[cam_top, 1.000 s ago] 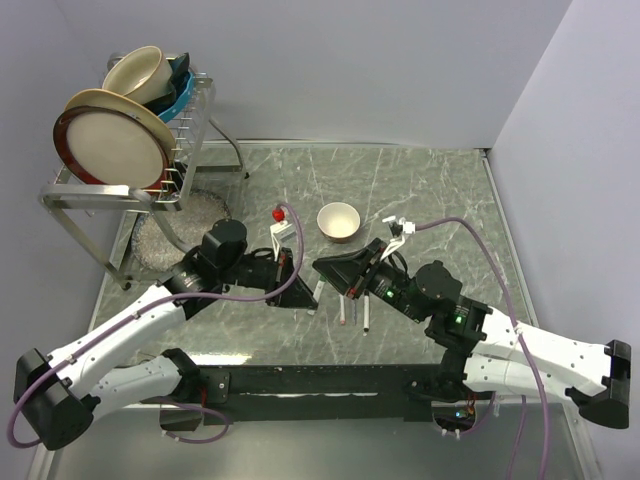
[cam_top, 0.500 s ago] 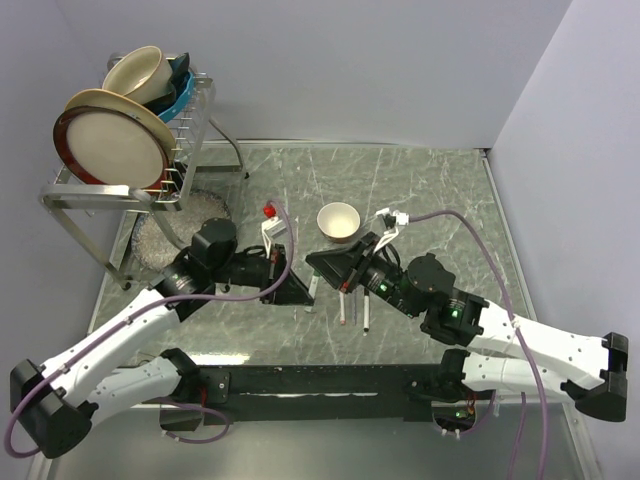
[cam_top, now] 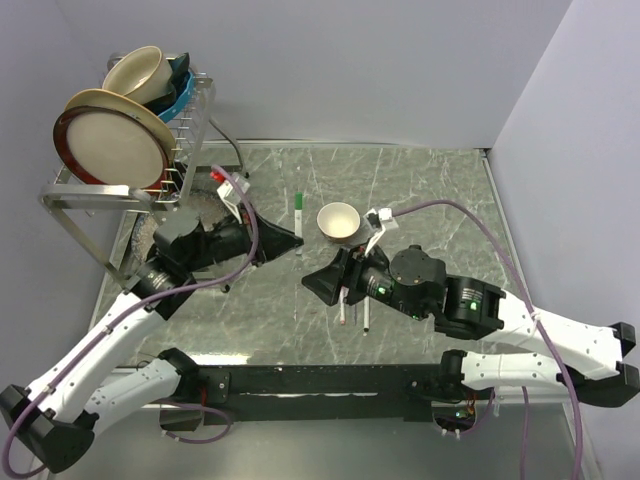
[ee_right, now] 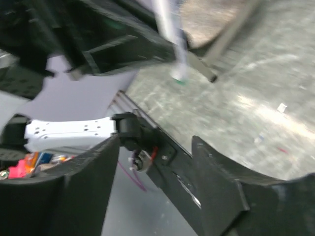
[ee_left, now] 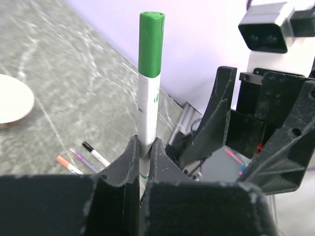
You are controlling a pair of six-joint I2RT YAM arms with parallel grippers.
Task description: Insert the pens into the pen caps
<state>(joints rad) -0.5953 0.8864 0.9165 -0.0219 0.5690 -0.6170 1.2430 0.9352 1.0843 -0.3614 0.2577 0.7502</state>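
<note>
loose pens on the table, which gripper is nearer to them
Right. The right gripper is open high above the loose pens; the left gripper, shut on the green-capped pen, is farther away.

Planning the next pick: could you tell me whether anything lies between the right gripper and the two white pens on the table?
Nothing visible does: the two slim white pens lie well below the right gripper.

Marble table [cam_top: 430, 190] bears bowl [cam_top: 338, 220], rack [cam_top: 110, 197], seemingly three pens [cam_top: 344, 312].
</note>
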